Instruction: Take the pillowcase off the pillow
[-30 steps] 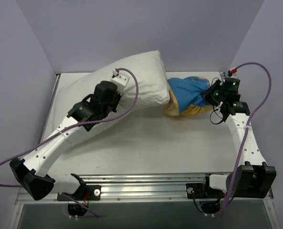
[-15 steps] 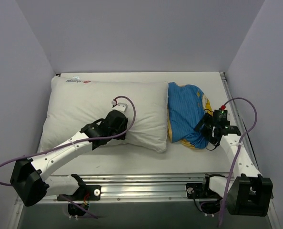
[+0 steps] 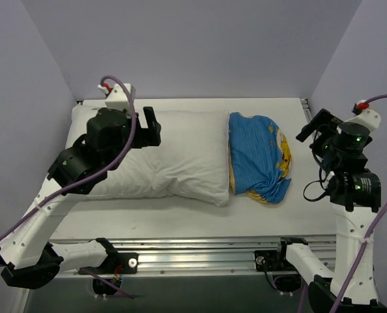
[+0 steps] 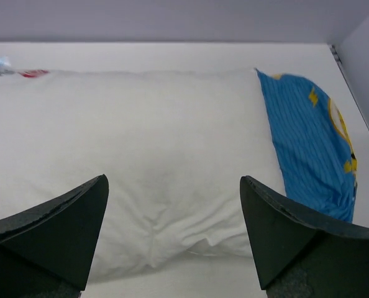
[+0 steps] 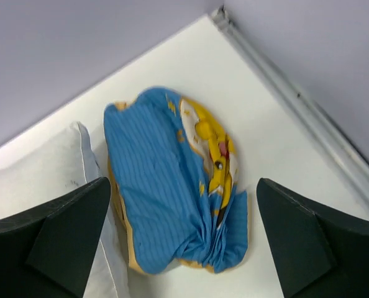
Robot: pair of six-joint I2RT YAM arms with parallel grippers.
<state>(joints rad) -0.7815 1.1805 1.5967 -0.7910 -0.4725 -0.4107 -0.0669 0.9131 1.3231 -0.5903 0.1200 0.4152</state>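
pillowcase: soft, light, crumpled; looks fully off pillow, lying against its right end on surface; best grip judged at bunched near edge | pillow: bare, plump, left-centre | left claw: wide, empty, above pillow | right claw: wide, empty, raised above pillowcase, not touching

A white table is taking up the middle of the top view. A pale lilac back wall is rising behind it at 12 o'clock. A left side wall is closing it in at 9 o'clock and a right side wall at 3 o'clock. An aluminium rail is running across the table's near edge at 6 o'clock. A thin metal strip is lining the table's edge toward 2 o'clock, just below the right side wall.
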